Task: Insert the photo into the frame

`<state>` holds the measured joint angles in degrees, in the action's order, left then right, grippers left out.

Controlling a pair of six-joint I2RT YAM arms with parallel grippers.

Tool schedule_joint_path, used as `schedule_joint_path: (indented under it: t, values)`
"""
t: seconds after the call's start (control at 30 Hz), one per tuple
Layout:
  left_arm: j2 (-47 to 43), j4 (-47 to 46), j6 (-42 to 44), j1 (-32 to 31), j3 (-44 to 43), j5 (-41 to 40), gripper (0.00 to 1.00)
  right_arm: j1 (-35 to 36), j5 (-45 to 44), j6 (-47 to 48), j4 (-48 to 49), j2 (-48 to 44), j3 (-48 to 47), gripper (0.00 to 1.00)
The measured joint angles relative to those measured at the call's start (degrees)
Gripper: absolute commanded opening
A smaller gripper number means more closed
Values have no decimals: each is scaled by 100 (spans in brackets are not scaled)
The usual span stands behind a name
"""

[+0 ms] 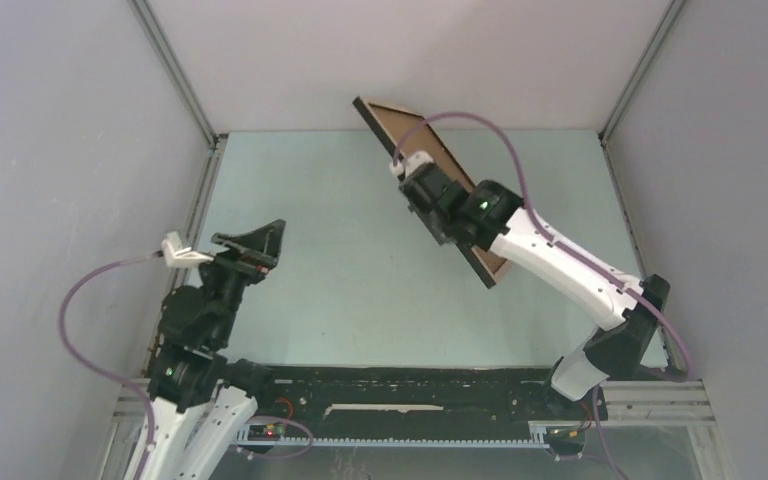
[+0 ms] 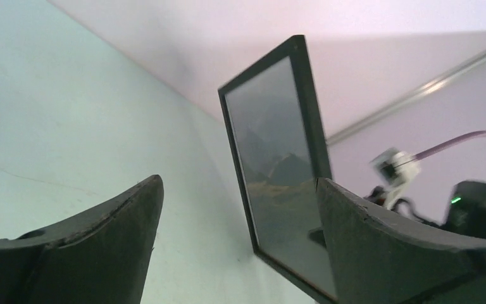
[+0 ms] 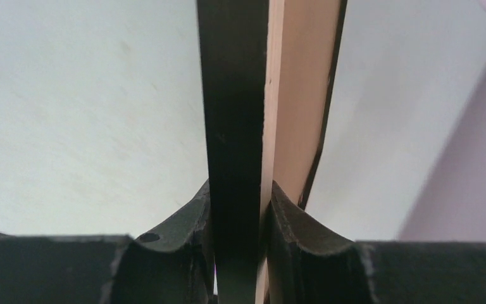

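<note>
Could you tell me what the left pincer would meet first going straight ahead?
Most likely the frame, photo facing it, held up by the right pincer; the left pincer looks straight at it, though depth is unclear.

The top camera looks down from behind the arms (image 1: 560,255). The left wrist camera faces the frame (image 2: 308,95) ahead of the left gripper (image 2: 239,187). The right wrist camera sees it edge-on, very close, inside the right gripper (image 3: 237,193).

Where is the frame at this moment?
In the top view the frame is on edge over the far middle of the table, clamped by the right gripper; the open left gripper is apart from it, nearer and to the left.
</note>
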<state>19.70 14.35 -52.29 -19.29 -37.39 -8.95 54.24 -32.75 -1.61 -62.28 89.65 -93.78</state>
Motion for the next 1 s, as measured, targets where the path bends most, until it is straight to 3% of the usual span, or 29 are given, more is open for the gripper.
schedule_joint_path:
  t: [0.23, 0.37, 0.6, 0.83, 1.0]
  values:
    - [-662, 866, 557, 0, -214, -776, 91, -444, 2028, -632, -153, 949, -2752, 0]
    - [-732, 1158, 697, 0, -214, -938, 90, -566, 3235, -1038, -199, 1644, -3740, 0]
    - [-857, 1416, 798, 0, -214, -1016, 88, -1102, 5418, -2048, 944, 2234, -3357, 0]
    - [-1054, 1593, 866, 0, -223, -1040, 87, -1523, 6607, -2811, 2905, 2885, -2516, 0]
    - [-1106, 1668, 885, 0, -227, -1043, 87, -1683, 7394, -3145, 4085, 3613, -2422, 0]
